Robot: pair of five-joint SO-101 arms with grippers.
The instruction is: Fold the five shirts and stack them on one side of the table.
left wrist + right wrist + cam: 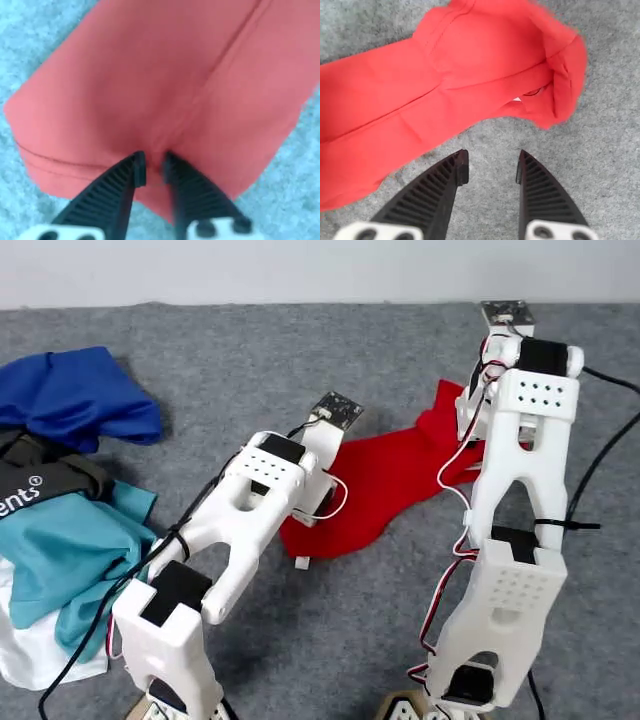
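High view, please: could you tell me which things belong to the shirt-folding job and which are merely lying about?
Job: red shirt, blue shirt, teal shirt, dark shirt, white shirt; left gripper, pinching the red shirt; right gripper, open beside it.
Lying about: black cable, grey table cover.

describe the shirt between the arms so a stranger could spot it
On the grey table, look mid-table between the left arm and the right arm, away from the pile at the left edge. The shirt lies alone there, the only red one; the piled ones are blue, dark, teal and white.
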